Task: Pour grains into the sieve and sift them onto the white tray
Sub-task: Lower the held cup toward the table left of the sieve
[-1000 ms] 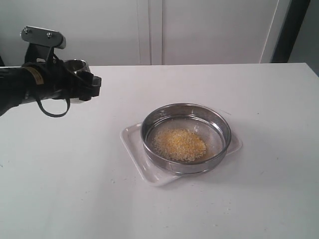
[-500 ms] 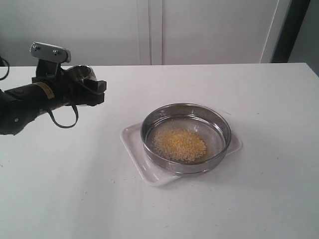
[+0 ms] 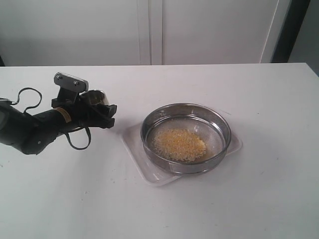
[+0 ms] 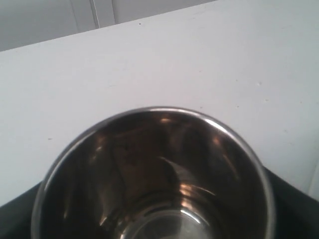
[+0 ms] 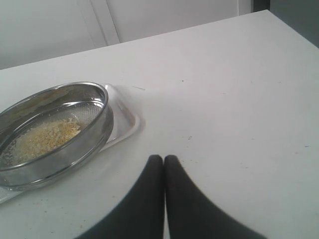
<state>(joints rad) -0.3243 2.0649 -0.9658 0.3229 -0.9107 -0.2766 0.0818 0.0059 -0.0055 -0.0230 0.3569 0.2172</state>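
left claw (image 3: 102, 113): spread wide around the steel cup (image 4: 154, 174), holding it upright and low over the left part of the bench (image 3: 234, 209); looks like a set-down
cup contents: none, bare metal bottom
sieve (image 3: 187, 168): mid-bench, seated on the white tray (image 3: 132, 142) so fines drop into it
grains (image 3: 179, 144): heaped in the sieve; unsifted, by my read
right claw (image 5: 164, 167): pinched shut, empty, well above the bench, away from the sieve; likely to take its rim later

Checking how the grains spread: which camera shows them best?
The exterior view: it looks down into the sieve, so the whole heap of grains shows. The right wrist view catches them at a low angle, partly behind its rim. The left wrist view shows none.
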